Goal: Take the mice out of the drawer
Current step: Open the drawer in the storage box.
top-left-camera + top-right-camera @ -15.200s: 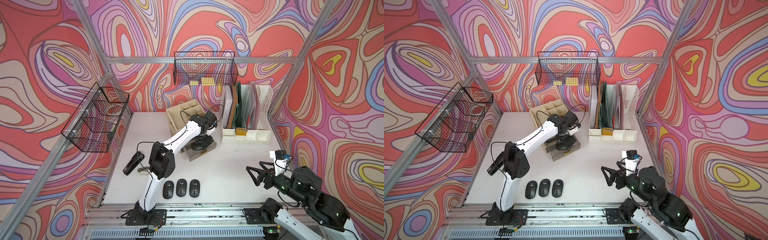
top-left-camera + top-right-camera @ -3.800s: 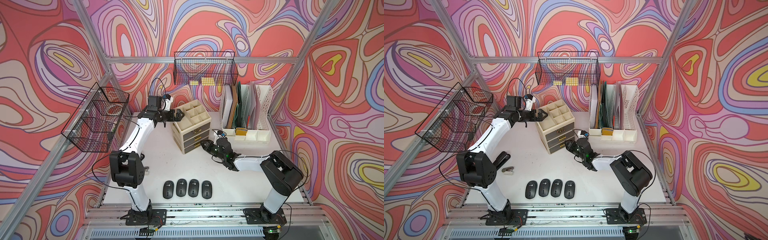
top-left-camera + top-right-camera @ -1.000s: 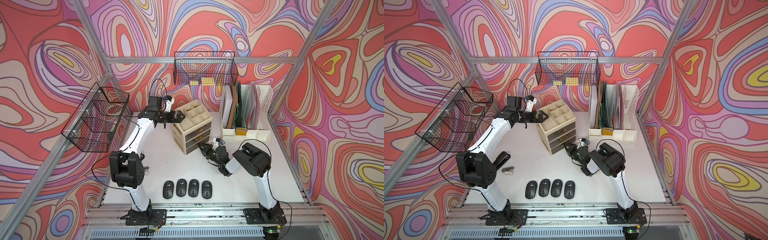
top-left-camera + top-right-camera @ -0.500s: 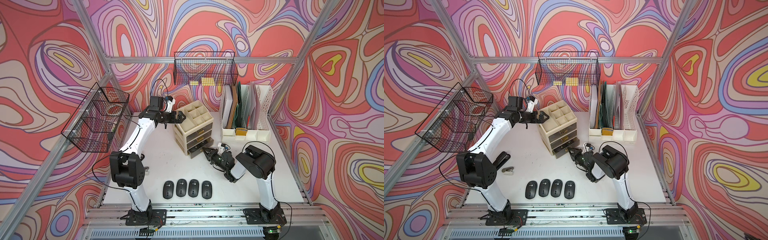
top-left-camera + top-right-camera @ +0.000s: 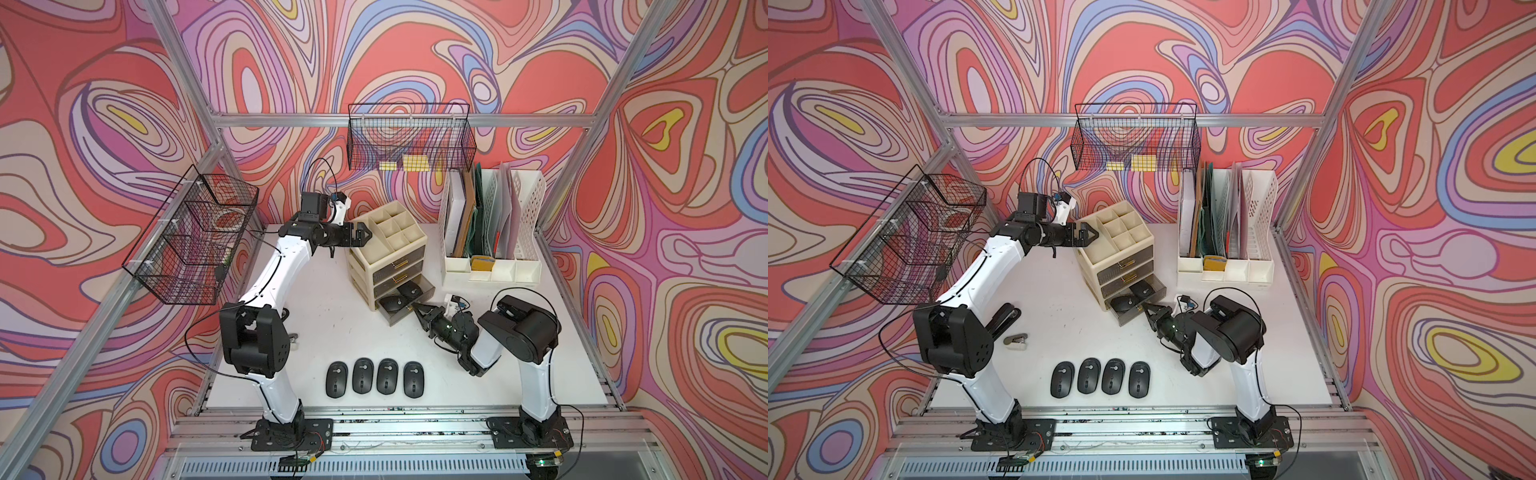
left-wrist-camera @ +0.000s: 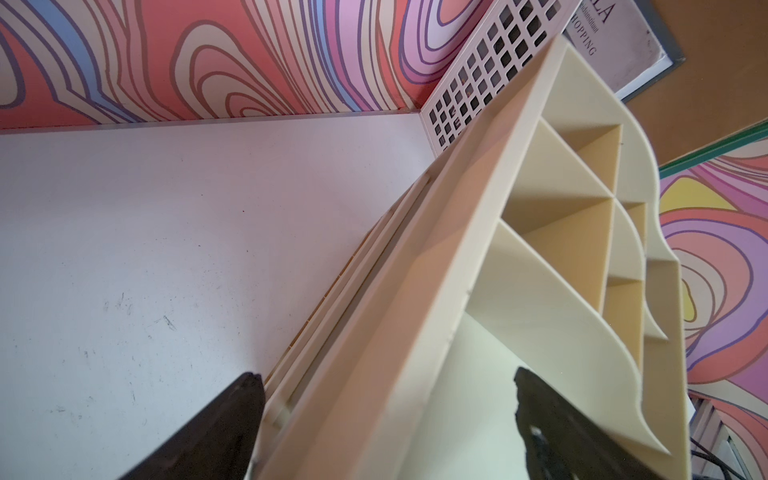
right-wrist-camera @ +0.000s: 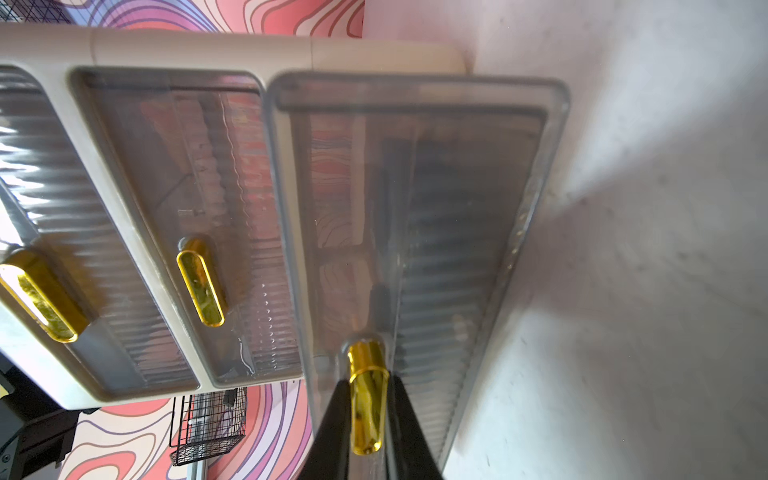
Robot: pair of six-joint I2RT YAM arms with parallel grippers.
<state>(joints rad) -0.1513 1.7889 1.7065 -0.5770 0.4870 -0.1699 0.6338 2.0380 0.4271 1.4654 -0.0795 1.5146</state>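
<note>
Pinching handle point(image 7: 368, 415) (wrist cam), R gripper point(image 7: 368, 380); L gripper point(image 6: 384, 374) wide; mice point(image 5: 392, 305) only top views.

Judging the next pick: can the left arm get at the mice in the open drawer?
Probably yes: the bottom drawer is pulled out and both mice lie uncovered. The open left fingers straddle the organizer at its rim, holding nothing; the right fingers grip the gold handle.

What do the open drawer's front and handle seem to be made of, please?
The drawer front looks like smoky translucent plastic, ribbed; dark shapes show through. The handle is gold and mirror-shiny, reflecting its surroundings: probably metal-coated plastic, possibly solid metal.
</note>
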